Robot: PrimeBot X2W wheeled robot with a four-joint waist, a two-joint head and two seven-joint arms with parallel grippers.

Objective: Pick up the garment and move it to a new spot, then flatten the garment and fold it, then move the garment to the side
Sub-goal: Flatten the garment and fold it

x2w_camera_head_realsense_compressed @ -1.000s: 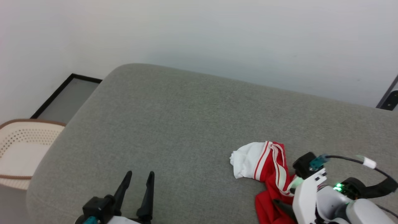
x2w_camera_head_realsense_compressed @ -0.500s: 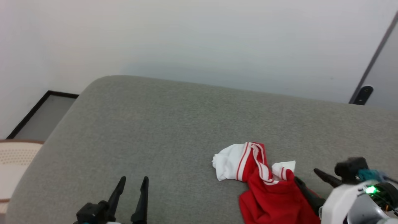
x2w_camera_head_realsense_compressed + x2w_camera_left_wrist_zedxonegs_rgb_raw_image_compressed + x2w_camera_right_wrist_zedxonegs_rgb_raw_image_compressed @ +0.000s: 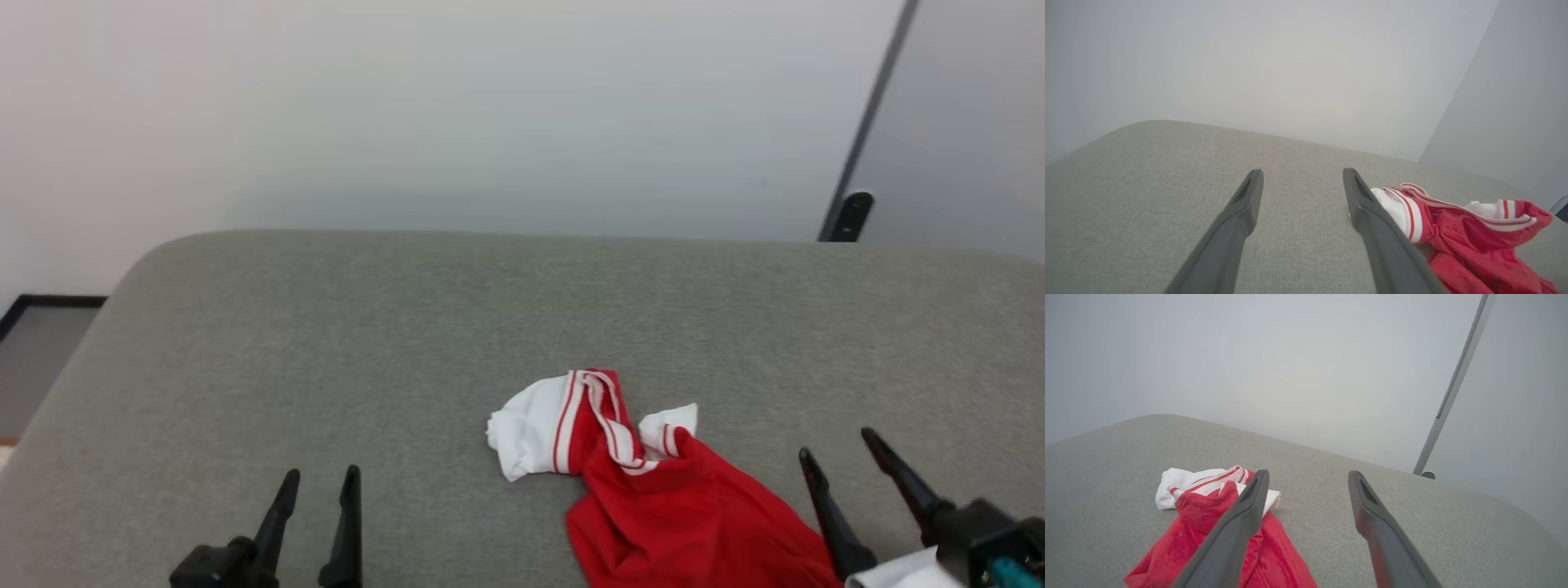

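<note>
Grey upholstery [image 3: 326, 343] with a rounded far edge is seen across the head view, backed by a plain pale wall [image 3: 490, 122]. At the far right a thin dark strip [image 3: 869, 122] runs down the wall to a small dark fitting [image 3: 849, 216], too small to be identified. A patch of floor [image 3: 33, 359] framed in black is cut off by the left edge.

The garment [image 3: 653, 506] is found right of centre on the near part of the upholstery, bunched in a heap. A white portion with red-and-white striped trim lies at its far left end, and the red body spreads toward the camera until it is cut off by the bottom edge. Its shape cannot be made out, and whatever is inside the folds is hidden.

The left gripper [image 3: 322, 472] is seen at the lower left, its two fingers spread apart with nothing between them, well apart from the garment. Its body is cut off by the bottom edge. In the left wrist view part of the white cloth is covered by one finger [image 3: 1372, 212].

The right gripper [image 3: 835, 443] is seen at the lower right, just beside the red cloth, its fingers likewise spread and nothing held. In the right wrist view the heap is crossed by one finger [image 3: 1241, 514]; whether cloth is touched there cannot be told.
</note>
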